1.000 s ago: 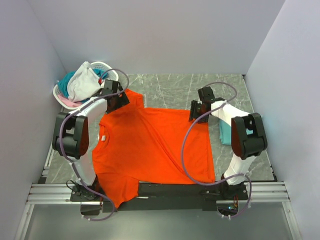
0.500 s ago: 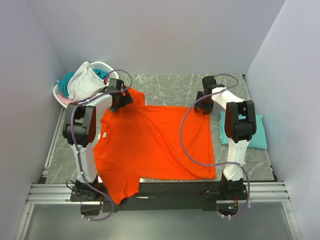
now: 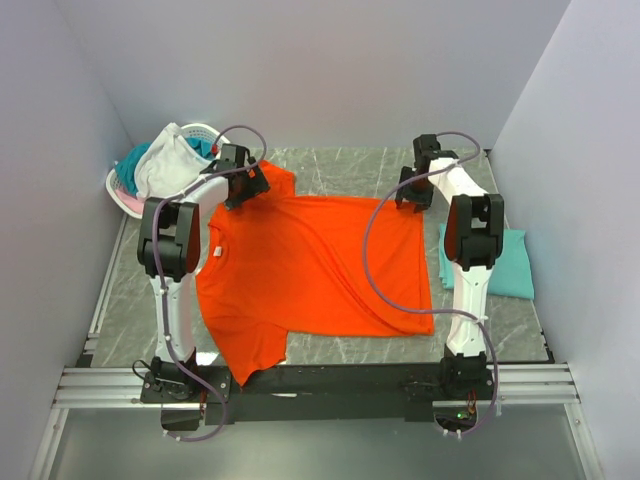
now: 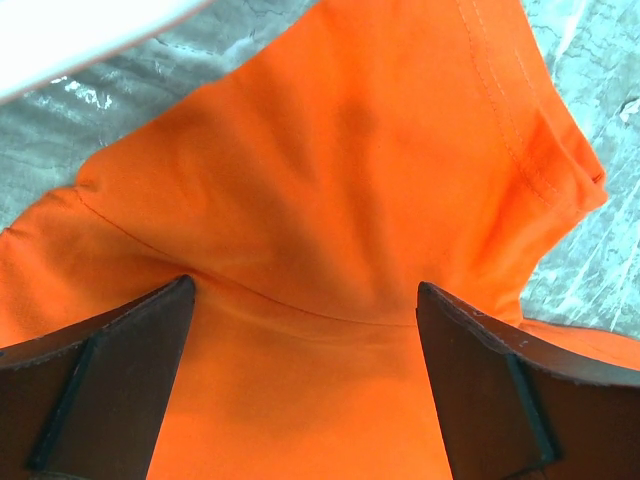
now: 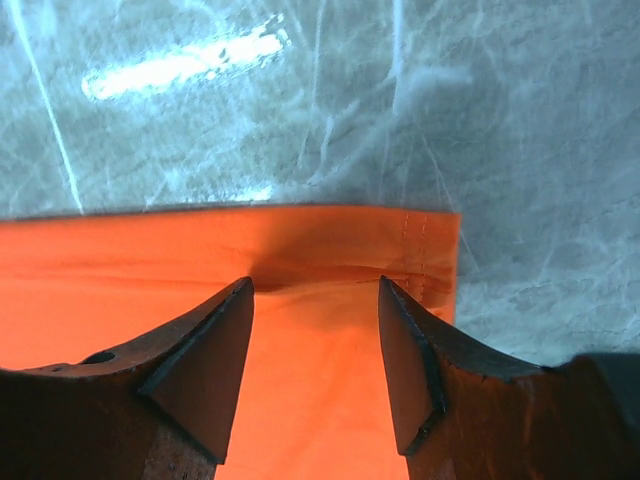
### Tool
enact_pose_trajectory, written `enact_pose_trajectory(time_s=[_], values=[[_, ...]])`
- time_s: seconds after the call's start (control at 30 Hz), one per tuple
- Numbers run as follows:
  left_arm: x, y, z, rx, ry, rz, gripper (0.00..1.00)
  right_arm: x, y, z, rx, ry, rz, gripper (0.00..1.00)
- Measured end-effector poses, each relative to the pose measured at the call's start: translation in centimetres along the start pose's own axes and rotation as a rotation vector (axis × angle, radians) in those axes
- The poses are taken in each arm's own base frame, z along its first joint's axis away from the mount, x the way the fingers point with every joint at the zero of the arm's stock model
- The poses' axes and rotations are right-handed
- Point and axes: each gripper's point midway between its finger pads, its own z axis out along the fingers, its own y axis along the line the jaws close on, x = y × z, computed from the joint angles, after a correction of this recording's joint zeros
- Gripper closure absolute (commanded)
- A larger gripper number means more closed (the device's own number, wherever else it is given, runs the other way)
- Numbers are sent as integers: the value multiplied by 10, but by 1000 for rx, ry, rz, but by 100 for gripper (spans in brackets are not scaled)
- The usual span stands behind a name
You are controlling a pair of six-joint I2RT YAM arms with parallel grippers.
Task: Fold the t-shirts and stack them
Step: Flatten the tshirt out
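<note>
Note orange t-shirt (image 3: 310,270) spread flat on bench (image 3: 340,170), no fold yet. Note teal t-shirt (image 3: 510,265) folded at right; more garments (image 3: 165,165) waiting in basket (image 3: 125,197). Find left claw (image 4: 305,300) gaping wide over sleeve (image 4: 400,120), right claw (image 5: 315,290) part-open over hem corner (image 5: 430,250), both gripping nothing.

light: we see bright, even overhead | glare: white streak on glossy grey marble tabletop (image 5: 180,62) | shadow: soft on bright orange cloth t-shirt (image 4: 345,130)
</note>
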Motion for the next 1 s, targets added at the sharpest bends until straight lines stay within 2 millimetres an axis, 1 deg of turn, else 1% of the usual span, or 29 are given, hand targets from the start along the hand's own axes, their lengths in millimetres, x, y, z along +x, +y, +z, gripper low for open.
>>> enact_pose_trajectory(time_s=[0.1,0.2,0.27,0.33,0.4,0.47,0.53,0.6,0.7,0.8,0.83,0.9,1.0], values=[[0,0,-3,-3,2,1,1,0,2,-6,-17,-1,-20,40],[0,2,-13,-6,6,2,1,4,4,-22,-41,-15,-34,39],[2,4,-29,-4,4,3,1,9,3,-41,-52,-36,-38,39],[-1,5,-51,4,-12,2,1,12,2,-61,-60,-65,-39,39],[-4,5,-72,15,-36,-3,1,13,2,-75,-65,-93,-39,39],[-6,5,-92,33,-60,-6,1,12,1,-82,-67,-112,-37,40],[-5,6,-105,47,-74,-9,0,13,1,-79,-67,-115,-32,40],[4,9,-110,50,-67,-12,1,19,-2,-71,-61,-95,-25,40],[32,21,-105,30,-15,-14,1,31,-7,-59,-47,-53,-12,42],[62,34,-99,0,51,-5,1,35,-11,-52,-40,-34,1,43],[69,36,-99,-5,65,-5,1,37,-12,-51,-38,-30,6,43],[76,37,-98,-10,80,-5,1,38,-14,-51,-34,-26,13,44],[79,37,-97,-9,81,-7,1,41,-16,-48,-30,-19,17,44]])
